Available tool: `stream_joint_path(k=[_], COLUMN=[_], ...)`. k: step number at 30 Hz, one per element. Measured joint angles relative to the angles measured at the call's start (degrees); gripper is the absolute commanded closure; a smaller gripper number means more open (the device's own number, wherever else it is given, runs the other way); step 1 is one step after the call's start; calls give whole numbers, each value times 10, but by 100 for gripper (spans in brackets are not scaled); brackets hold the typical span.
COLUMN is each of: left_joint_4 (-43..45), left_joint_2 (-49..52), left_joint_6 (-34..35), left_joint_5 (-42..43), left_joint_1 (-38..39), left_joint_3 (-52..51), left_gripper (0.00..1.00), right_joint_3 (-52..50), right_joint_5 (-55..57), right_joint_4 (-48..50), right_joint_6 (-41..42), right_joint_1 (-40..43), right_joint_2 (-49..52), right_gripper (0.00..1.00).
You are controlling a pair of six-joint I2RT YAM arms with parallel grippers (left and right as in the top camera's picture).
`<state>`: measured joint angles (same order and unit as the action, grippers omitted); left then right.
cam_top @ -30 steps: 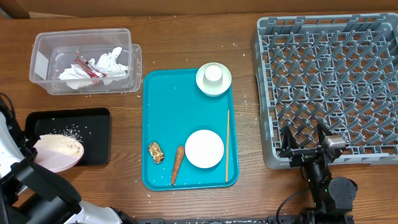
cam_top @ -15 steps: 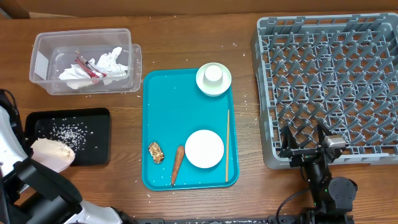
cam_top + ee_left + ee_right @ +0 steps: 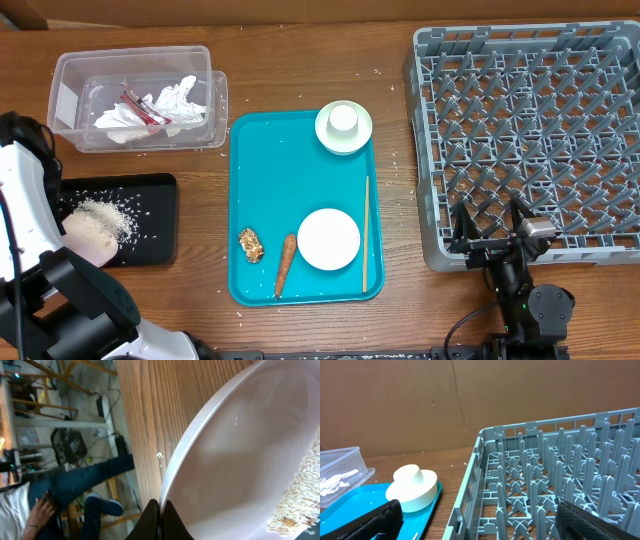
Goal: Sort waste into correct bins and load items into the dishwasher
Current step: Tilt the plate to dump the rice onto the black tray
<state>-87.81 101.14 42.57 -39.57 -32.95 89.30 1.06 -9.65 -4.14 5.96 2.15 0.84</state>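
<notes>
My left gripper (image 3: pixel 161 510) is shut on the rim of a pale pink plate (image 3: pixel 250 450), which is tipped steeply over the shallow black tray (image 3: pixel 150 235). In the overhead view the plate (image 3: pixel 85 238) sits at the tray's left end. Loose white rice (image 3: pixel 105 212) lies piled on the tray, and some still clings to the plate (image 3: pixel 300 500). The clear tub (image 3: pixel 135 95) holds a crumpled napkin (image 3: pixel 180 98) and a red wrapper (image 3: pixel 140 108). My right gripper (image 3: pixel 485 525) is open and empty at the front left corner of the grey dish rack (image 3: pixel 530 130).
The teal tray (image 3: pixel 270 180) holds a white cup upside down on a pale green saucer (image 3: pixel 343 125), a white plate (image 3: pixel 328 238), a chopstick (image 3: pixel 366 230), a carrot (image 3: pixel 285 265) and a brown lump (image 3: pixel 250 244). A few rice grains lie scattered on the wooden table.
My left gripper has moved toward the far side and tipped the plate more. The rice has slid off the plate onto the black tray. The right arm has not moved.
</notes>
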Motion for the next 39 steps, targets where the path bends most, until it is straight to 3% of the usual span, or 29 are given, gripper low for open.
stream_joint_path(k=[17, 39], left_joint_4=[2, 42], left_joint_2=[0, 0], left_joint_6=[1, -94], left_joint_5=[-103, -211], left_joint_1=[75, 114], left_joint_3=[0, 0], left_gripper=[96, 96], right_joint_3=[0, 0], right_joint_5=[0, 0], right_joint_4=[0, 0], right_joint_6=[0, 0], right_joint_1=[0, 0], right_joint_2=[0, 0], right_gripper=[0, 0])
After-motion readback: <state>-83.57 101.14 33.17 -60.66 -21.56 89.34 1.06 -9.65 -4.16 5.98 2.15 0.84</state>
